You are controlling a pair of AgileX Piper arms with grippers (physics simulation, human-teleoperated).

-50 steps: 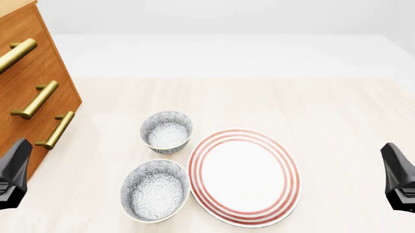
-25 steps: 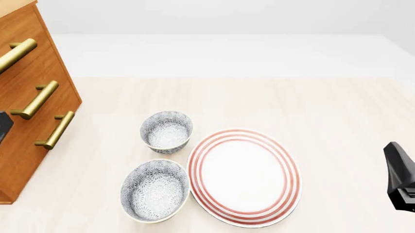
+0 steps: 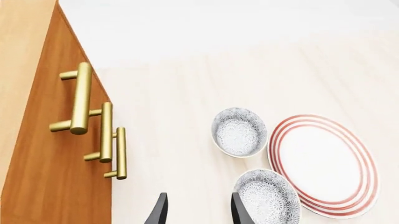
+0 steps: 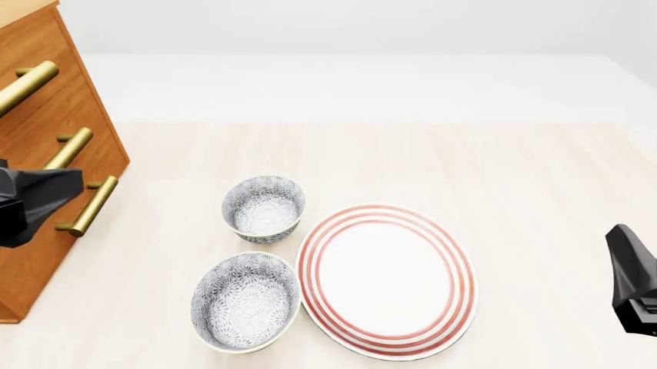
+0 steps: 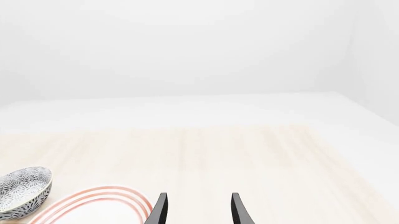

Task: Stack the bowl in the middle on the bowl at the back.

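Observation:
The bowl in the middle (image 4: 245, 301), wide with a grey-and-white floral pattern, sits near the table's front, left of a plate. The bowl at the back (image 4: 264, 207), smaller and deeper, stands just behind it. The left wrist view shows both: the middle bowl (image 3: 268, 196) and the back bowl (image 3: 238, 132). My left gripper (image 4: 31, 204) hovers at the far left in front of the drawers, well apart from the bowls; in its own view it (image 3: 198, 212) is open and empty. My right gripper (image 4: 631, 280) stays at the far right, also open (image 5: 198, 210) and empty.
A red-ringed white plate (image 4: 387, 278) lies right of the bowls, close to both. A wooden drawer cabinet (image 4: 41, 115) with brass handles (image 4: 88, 206) stands at the left edge. In the right wrist view a patterned bowl (image 5: 22, 191) shows beyond the plate rim (image 5: 100, 198).
The left gripper rose from the bottom left corner and now hangs higher, in front of the drawers. The right gripper barely moved. Bowls and plate have not moved.

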